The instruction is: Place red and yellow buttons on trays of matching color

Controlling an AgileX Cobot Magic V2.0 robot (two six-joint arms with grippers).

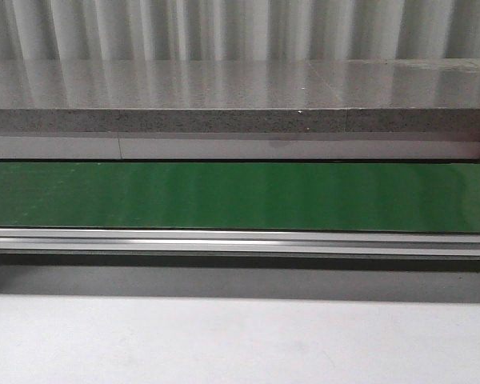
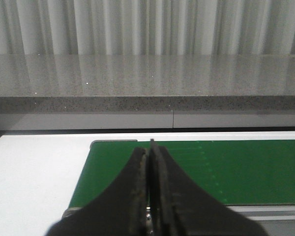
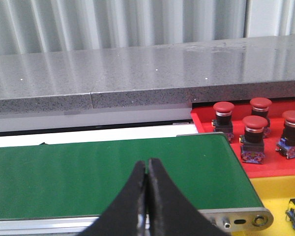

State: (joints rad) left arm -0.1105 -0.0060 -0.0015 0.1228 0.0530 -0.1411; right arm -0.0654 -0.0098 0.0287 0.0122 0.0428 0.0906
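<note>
Smooth green belt (image 1: pixel 240 197) | red tray (image 3: pixel 265 167): we count four domed red buttons (image 3: pixel 255 124) | both arms' jaws closed, empty

Green conveyor belt (image 1: pixel 240 196) spans width, aluminium rail (image 1: pixel 240 242) along near edge. Grey speckled stone ledge (image 1: pixel 240 96) behind. Pale corrugated wall (image 1: pixel 240 28), possibly curtain, beyond.

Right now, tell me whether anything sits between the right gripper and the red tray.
Nothing visible blocks it. The right gripper hangs shut over the bare green belt, and the red tray lies just past the belt's end, already holding four red buttons. Only the belt's end roller housing lies between them, low down.
</note>
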